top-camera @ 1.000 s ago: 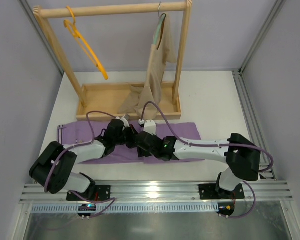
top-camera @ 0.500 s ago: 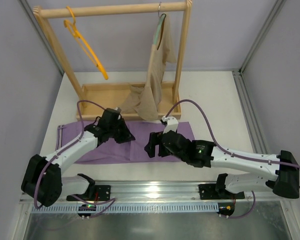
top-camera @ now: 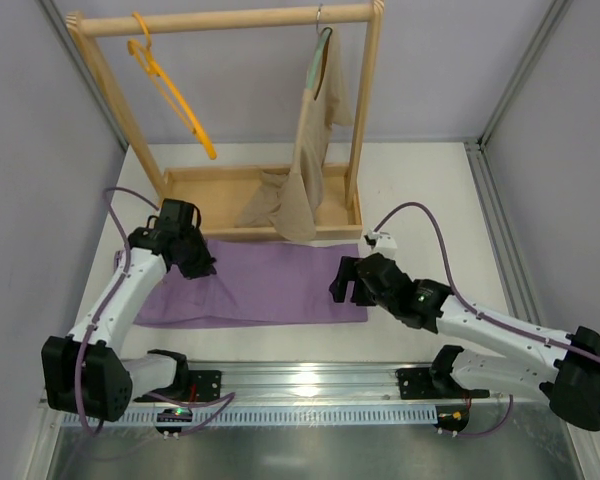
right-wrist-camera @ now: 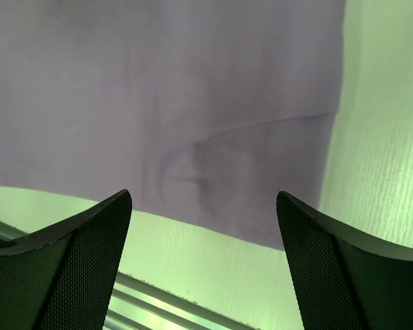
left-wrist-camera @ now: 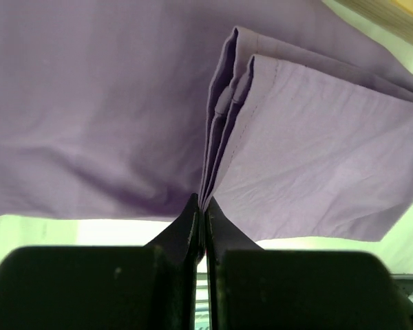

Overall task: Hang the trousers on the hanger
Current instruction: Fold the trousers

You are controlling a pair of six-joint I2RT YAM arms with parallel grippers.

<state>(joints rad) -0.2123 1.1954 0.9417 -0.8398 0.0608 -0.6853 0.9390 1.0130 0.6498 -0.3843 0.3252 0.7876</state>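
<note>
White table (top-camera: 430, 195): trousers (top-camera: 270, 285) flat; left claw (left-wrist-camera: 202, 207) pinching folded edge.

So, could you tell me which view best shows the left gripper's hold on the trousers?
The left wrist view: the left gripper is shut on folded edges of the trousers. The top view shows the gripper at their left end, the pinch hidden. The right wrist view shows only flat cloth.

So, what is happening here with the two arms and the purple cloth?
The left gripper is shut on a folded edge of the lilac trousers, which lie on the table in front of the wooden rack. The right gripper is open over their right end and holds nothing. The orange hanger hangs empty on the rack, so the trousers are not yet on it.
</note>
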